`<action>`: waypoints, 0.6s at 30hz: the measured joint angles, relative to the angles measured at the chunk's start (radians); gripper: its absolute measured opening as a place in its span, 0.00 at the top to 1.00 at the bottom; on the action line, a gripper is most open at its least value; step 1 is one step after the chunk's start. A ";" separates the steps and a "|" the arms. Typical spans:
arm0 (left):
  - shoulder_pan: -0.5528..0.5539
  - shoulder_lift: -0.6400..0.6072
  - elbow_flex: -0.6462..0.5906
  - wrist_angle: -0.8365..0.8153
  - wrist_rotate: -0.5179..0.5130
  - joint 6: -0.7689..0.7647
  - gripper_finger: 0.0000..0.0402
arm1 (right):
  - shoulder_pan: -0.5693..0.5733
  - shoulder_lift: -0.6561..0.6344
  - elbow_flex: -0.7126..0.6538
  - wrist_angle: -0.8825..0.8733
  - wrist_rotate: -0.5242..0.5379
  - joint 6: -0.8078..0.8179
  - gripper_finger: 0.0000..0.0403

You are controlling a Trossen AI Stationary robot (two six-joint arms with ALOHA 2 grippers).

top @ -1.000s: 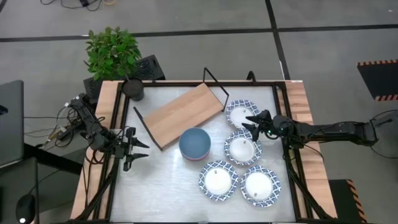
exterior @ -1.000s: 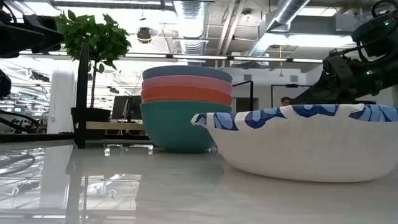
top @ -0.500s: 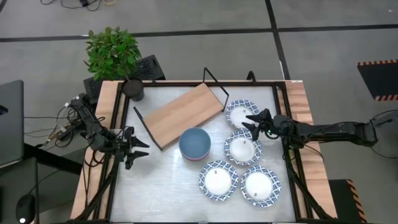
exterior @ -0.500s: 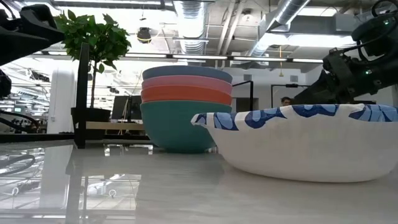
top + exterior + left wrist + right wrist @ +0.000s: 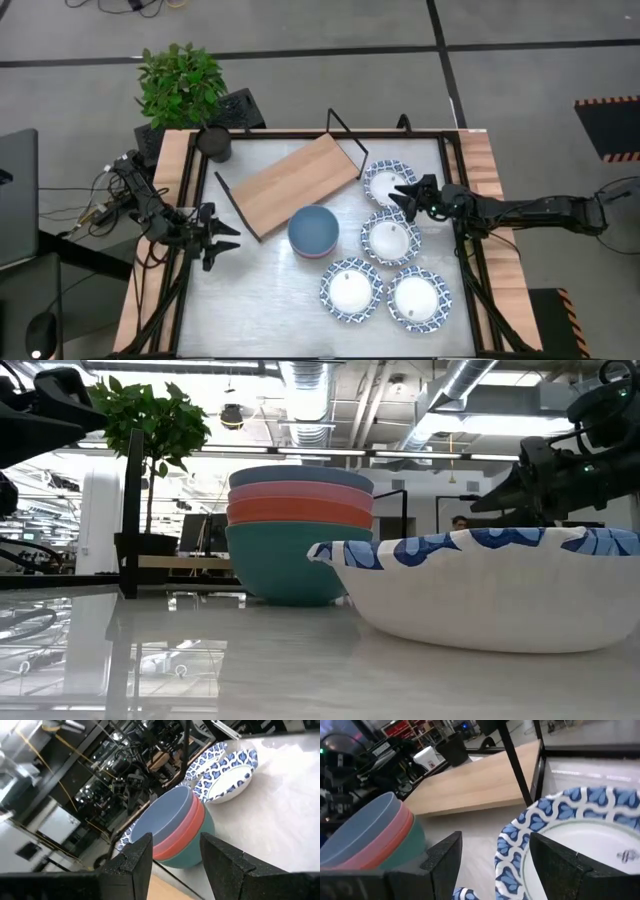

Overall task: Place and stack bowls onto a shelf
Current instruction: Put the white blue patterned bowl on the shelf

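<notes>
High view: plain bowls (image 5: 314,231) nested, blue uppermost.

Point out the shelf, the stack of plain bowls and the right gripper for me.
shelf (image 5: 290,182), high view, middle of the wooden board.
stack of plain bowls (image 5: 298,540), low view, side wall.
right gripper (image 5: 398,194), high view, between the fingertips.

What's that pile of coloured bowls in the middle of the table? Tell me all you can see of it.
The stack of plain bowls holds four nested bowls: blue on top, then pink, orange-red, and a deeper teal one at the bottom. They look like matte plastic. The stack stands upright on the tabletop, beside the wooden shelf; whether it touches that is unclear. Neither gripper touches it.
</notes>
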 joint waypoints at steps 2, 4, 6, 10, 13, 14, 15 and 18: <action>0.000 0.000 0.000 0.000 0.003 0.071 0.62 | 0.000 0.000 0.001 -0.006 0.000 0.004 0.36; 0.000 0.000 0.000 0.000 0.016 0.122 0.62 | 0.000 0.000 0.001 0.001 0.000 0.015 0.36; 0.000 0.000 0.000 0.001 0.024 0.175 0.62 | 0.001 0.000 0.001 0.032 0.000 0.050 0.36; 0.000 0.000 0.000 0.005 0.033 0.250 0.62 | -0.005 0.000 0.001 0.187 0.000 0.061 0.36; 0.008 0.001 -0.003 0.085 0.014 0.149 0.62 | -0.019 0.000 0.002 0.373 0.000 0.055 0.36; 0.015 0.000 -0.003 0.137 -0.004 0.098 0.62 | -0.023 0.000 0.002 0.433 0.000 0.054 0.36; 0.022 0.000 -0.002 0.188 -0.020 0.036 0.62 | -0.027 0.000 0.002 0.482 0.000 0.045 0.36; 0.043 0.000 -0.002 0.325 -0.024 -0.150 0.62 | -0.027 -0.001 0.003 0.591 0.000 -0.028 0.36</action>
